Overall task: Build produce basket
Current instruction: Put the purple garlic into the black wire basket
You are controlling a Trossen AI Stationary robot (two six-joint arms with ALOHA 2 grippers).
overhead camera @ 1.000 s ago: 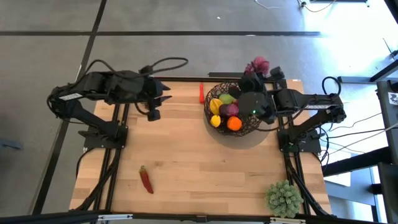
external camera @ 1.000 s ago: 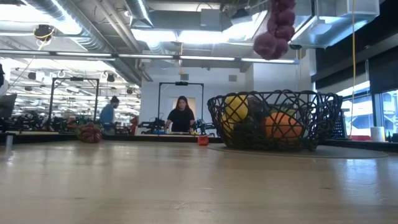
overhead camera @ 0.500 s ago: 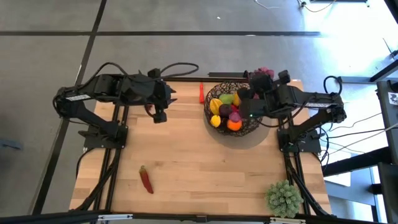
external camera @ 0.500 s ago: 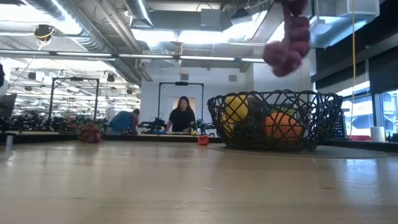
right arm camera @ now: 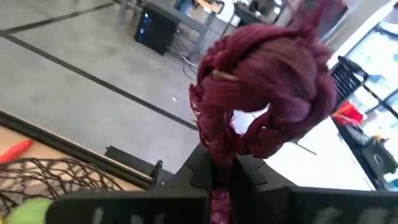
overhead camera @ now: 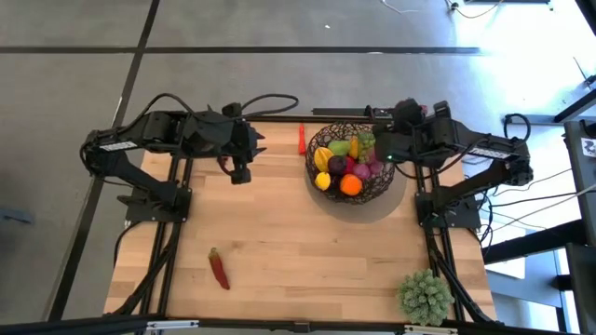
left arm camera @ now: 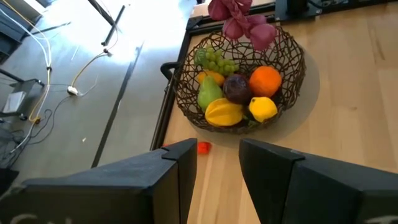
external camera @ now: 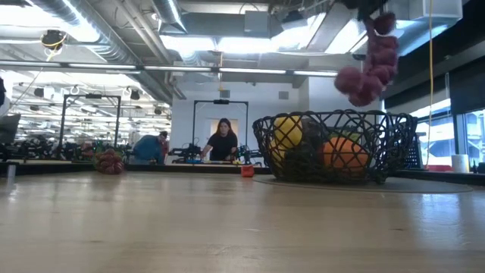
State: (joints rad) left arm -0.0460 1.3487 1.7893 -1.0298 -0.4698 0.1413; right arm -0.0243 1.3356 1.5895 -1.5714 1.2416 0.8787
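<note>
The dark wire basket (overhead camera: 328, 140) stands at the table's far right and holds an orange (overhead camera: 350, 185), a lemon, yellow fruits, green grapes and a dark purple fruit. It also shows in the low view (external camera: 337, 121) and the left wrist view (left arm camera: 186, 106). My right gripper (overhead camera: 386, 151) is shut on a braided string of purple bulbs (external camera: 370, 62) above the basket's right side. My left gripper (overhead camera: 238, 170) is open and empty above the table's far left, with its fingers apart in the left wrist view (left arm camera: 217, 168). A red chilli (overhead camera: 219, 270) lies on the table at the near left. My right gripper pinches the purple string by its braided end (right arm camera: 219, 144) between its two fingers. A braided loop sticks out past the fingertips. The bunch (external camera: 371, 45) hangs below the gripper, lifted clear above the basket's rim.
A small red-orange piece (overhead camera: 301, 138) lies by the table's far edge, left of the basket. A spiky pale green plant ball (overhead camera: 426, 296) sits at the near right corner. People stand in the room beyond the table (external camera: 221, 140).
My right gripper has carried the purple bulbs toward the table's right edge and a little down, over the basket's right side, and the bunch swings below it. My left gripper has shifted slightly toward the basket and then stayed still.
</note>
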